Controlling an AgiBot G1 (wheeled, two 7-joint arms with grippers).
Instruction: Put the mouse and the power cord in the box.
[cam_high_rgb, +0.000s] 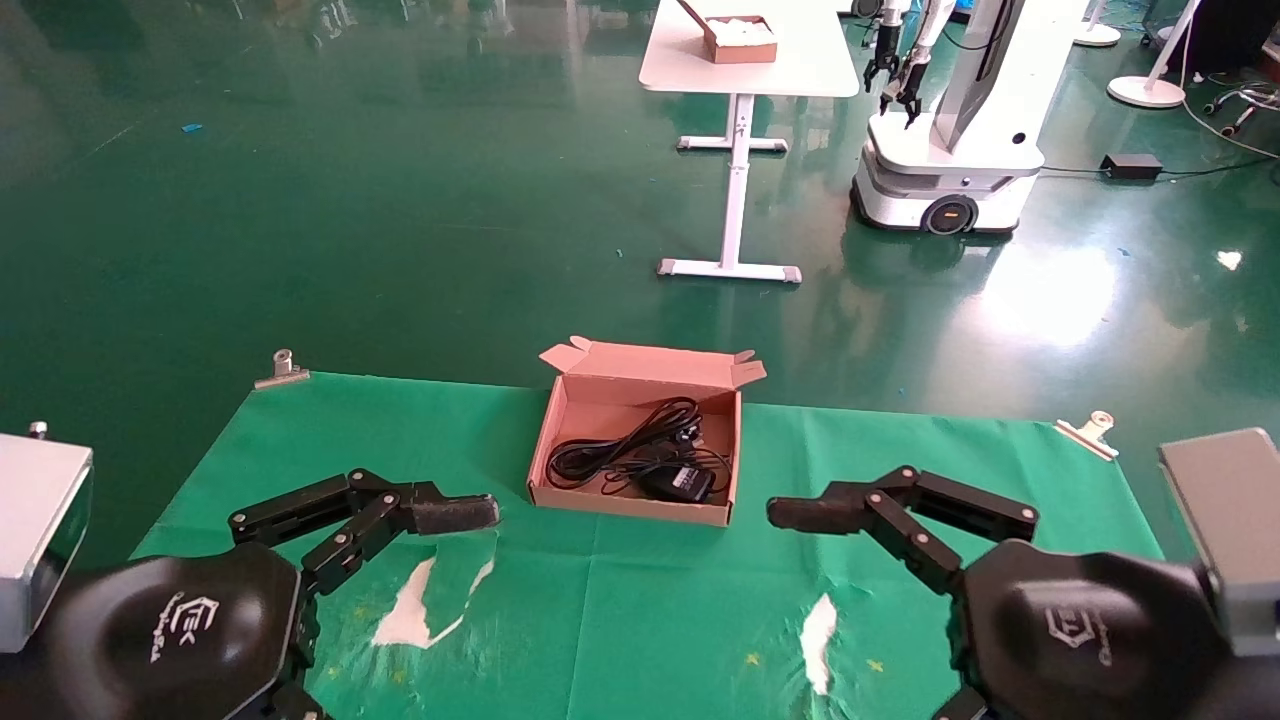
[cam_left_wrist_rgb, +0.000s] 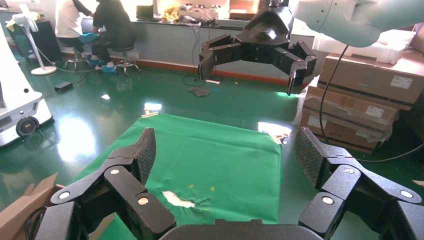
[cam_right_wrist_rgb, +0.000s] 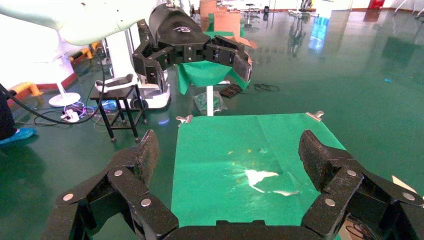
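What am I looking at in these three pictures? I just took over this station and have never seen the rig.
It is a two-armed robot at a table covered with a green cloth.

The wide picture is from a camera on its head, looking down at the work. The left claw and right claw hang low over the cloth, one on each side of the box. The other two pictures come from cameras on each wrist, looking out between that claw's own fingers; each one also shows the opposite claw farther off.

Both claws are open and hold nothing.

The box is cardboard with its lid flap up. Inside lie the looped power cord and the mouse, so both items are already in.

The white table and the second robot behind are just background.
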